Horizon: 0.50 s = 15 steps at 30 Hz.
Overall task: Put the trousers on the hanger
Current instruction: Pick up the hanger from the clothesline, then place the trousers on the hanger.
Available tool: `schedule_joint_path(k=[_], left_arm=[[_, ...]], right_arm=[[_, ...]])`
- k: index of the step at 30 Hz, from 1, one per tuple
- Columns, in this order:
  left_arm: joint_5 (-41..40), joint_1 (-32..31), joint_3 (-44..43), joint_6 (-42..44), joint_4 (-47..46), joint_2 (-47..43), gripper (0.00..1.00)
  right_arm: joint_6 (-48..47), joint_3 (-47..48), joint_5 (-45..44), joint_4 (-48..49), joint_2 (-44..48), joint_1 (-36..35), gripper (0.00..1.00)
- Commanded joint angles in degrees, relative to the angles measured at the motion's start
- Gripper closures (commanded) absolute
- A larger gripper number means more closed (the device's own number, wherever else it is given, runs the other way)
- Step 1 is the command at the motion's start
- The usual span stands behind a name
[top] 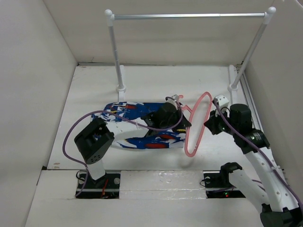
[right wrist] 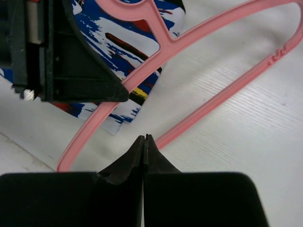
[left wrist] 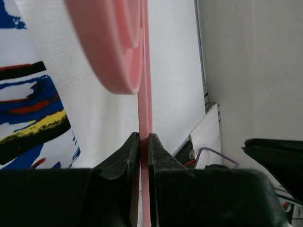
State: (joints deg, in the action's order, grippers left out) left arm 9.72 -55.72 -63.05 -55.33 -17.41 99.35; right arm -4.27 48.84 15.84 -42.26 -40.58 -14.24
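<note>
1. While the trousers [top: 154, 141] lie spread on the white tabletop [top: 94, 94], between the two arms and towards the left, the hanger [top: 186, 139] is lifted off the surface just to their right, standing on edge.
2. The trousers' two legs lie together, with no gap between them. The left arm reaches across over them.
3. The left gripper [left wrist: 144, 140] has its jaws pinching a thin pink bar of the hanger. The bar runs straight up between the two black fingertips.
4. From the right wrist view, the hanger's frame crosses the picture at a slant. Printed cloth shows through its open triangle at the upper left, and the left arm's black fingers clamp one sloping arm.
5. The right gripper [right wrist: 144, 139] has its jaws pressed together, with nothing visible between them. The hanger's lower bar passes close behind the tips; I cannot tell if it touches them.
6. From above, the right gripper sits right beside the hanger's right side.
7. A silver rail [top: 189, 16] on white posts stands at the far end, well apart from the hanger.
</note>
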Motion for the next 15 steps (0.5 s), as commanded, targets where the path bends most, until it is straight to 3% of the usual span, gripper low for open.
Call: schedule_joint_path(k=[1,5,8,9,11,15], left_arm=[[-4.7,-1.6,4.4,-4.3,-10.0,-5.1,1.0],[-13.2,-3.5,8.3,-7.7,-11.2,-6.2,1.0],[-18.3,-3.5,9.8,-10.1,-10.7,-5.5,1.0],[-19.6,-3.5,10.1,-10.5,-10.5,-5.1,1.0],[-20.5,-3.5,11.0,-10.3,-10.3,-4.3,1.0],[-21.2,-3.5,14.2,-11.5,-11.9,-3.5,1.0]], right_arm=[[3.3,-4.4,6.3,10.8,-3.6,0.4,1.0],[8.4,-10.2,10.5,23.7,-9.7,0.4,1.0],[11.6,-14.5,11.9,33.4,-16.0,0.4,0.8],[12.7,-15.3,13.0,35.7,-17.7,0.4,0.65],[13.4,-16.9,13.1,41.7,-23.1,-0.2,0.54],[13.3,-16.8,11.9,49.4,-32.3,-1.4,0.51]])
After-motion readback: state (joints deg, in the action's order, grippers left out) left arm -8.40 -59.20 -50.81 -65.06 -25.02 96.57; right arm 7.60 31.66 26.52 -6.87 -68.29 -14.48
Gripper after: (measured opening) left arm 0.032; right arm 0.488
